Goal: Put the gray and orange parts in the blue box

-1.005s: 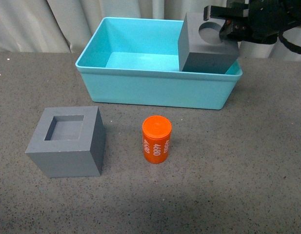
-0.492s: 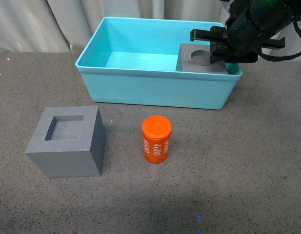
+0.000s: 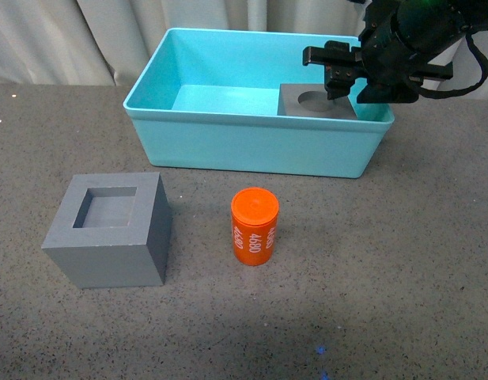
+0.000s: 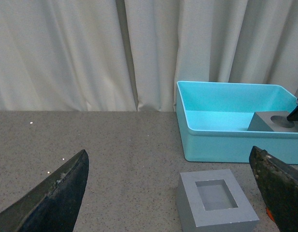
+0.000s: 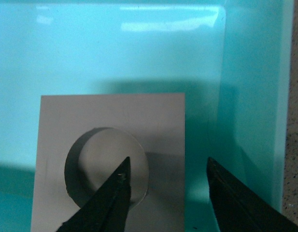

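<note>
The blue box stands at the back of the table. A gray cube with a round recess sits upright inside its right end. My right gripper hovers open just above that cube, not gripping it; the right wrist view has one finger over the recess of the cube and the other over the box wall. The gray cube with a square recess rests on the table front left. To its right stands the orange cylinder. My left gripper is open, well back from the square-recess cube.
White curtains hang behind the gray speckled table. In the left wrist view the blue box lies beyond the square-recess cube. The box's left half holds nothing.
The round-recess cube, tilted over the box's right rim a second ago, has gone down flat onto the box floor. The right gripper came down with it and has let it go.
</note>
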